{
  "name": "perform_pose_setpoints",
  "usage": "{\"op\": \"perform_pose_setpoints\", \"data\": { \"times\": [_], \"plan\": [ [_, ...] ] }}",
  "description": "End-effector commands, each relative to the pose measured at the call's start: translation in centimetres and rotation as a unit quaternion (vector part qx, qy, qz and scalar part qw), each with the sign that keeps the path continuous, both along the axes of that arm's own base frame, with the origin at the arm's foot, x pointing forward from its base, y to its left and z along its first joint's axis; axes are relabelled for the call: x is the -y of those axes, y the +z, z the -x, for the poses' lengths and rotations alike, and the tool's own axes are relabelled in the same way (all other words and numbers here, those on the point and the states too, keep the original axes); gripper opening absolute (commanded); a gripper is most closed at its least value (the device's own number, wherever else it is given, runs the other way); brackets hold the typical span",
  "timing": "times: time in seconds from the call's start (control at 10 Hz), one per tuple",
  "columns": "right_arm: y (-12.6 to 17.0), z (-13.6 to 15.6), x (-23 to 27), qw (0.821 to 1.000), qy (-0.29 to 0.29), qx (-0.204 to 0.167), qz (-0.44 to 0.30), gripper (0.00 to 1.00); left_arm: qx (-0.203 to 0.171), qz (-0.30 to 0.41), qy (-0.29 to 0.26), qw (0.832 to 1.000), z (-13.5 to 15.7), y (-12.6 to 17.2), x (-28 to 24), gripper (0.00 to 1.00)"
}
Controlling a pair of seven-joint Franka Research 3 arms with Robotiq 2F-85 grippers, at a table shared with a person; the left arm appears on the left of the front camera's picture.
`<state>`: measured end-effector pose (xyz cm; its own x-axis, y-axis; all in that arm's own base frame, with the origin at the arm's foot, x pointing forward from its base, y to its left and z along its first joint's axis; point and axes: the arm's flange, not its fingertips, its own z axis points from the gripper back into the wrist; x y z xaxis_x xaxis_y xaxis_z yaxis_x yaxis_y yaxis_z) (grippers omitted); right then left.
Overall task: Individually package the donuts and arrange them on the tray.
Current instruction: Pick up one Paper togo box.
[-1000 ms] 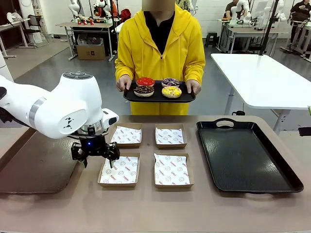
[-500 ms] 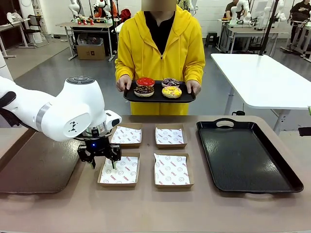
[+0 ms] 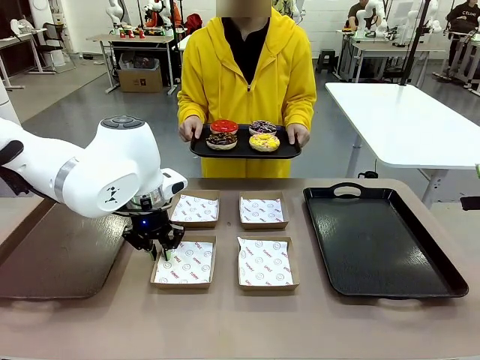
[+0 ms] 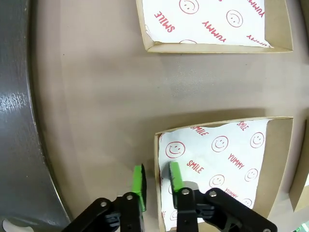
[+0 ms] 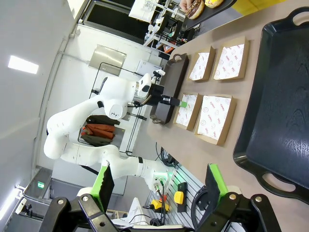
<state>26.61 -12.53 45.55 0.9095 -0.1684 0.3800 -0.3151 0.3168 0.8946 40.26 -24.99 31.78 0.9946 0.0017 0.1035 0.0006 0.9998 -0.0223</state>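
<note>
My left hand hangs fingers-down at the near-left box. Its green pads sit narrowly apart astride the box's left wall, and I see no pinch on it. My right hand is spread wide with nothing in it. The four donuts lie flat, holes up, two by two on a small black tray that the person holds beyond the bench's far edge. The red donut and purple-white donut sit behind, the chocolate donut and yellow donut in front. Being rings, they show no long axis.
</note>
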Motion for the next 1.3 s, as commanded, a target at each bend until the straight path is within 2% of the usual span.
{"op": "perform_pose_setpoints", "data": {
  "times": [0.0, 0.4, 0.5, 0.6, 0.8, 0.9, 1.1, 1.2],
  "plan": [
    [0.0, -0.3, 0.1, 1.000, 0.001, 0.013, -0.011, 1.00, 0.004, -0.003, -0.005, 1.000, -0.1, 0.1, 0.2, 0.00],
    [0.0, -0.3, 0.1, 1.000, 0.001, 0.013, -0.011, 1.00, -0.001, 0.001, 0.001, 1.000, 0.0, 0.6, 0.2, 0.00],
    [0.0, -0.3, 0.1, 1.000, 0.001, 0.013, -0.011, 1.00, -0.001, 0.005, 0.003, 1.000, 0.0, 1.1, 0.2, 0.00],
    [0.0, -0.3, 0.1, 1.000, 0.001, 0.013, -0.011, 1.00, -0.016, 0.013, -0.002, 1.000, -0.2, 2.4, 0.3, 0.00],
    [0.0, -0.3, 0.1, 1.000, 0.001, 0.013, -0.011, 1.00, -0.013, 0.012, -0.020, 1.000, 0.6, 8.5, 0.6, 0.00],
    [0.0, -0.3, 0.1, 1.000, 0.001, 0.013, -0.011, 1.00, -0.001, 0.015, -0.016, 1.000, 0.1, 11.6, 0.6, 0.00],
    [0.0, -0.3, 0.1, 1.000, 0.001, 0.013, -0.011, 1.00, 0.008, 0.013, -0.005, 1.000, -2.4, 16.2, 0.8, 0.00],
    [0.0, -0.3, 0.1, 1.000, 0.001, 0.013, -0.011, 1.00, 0.000, -0.004, -0.006, 1.000, -4.2, 17.7, 0.7, 0.00]
  ]
}}
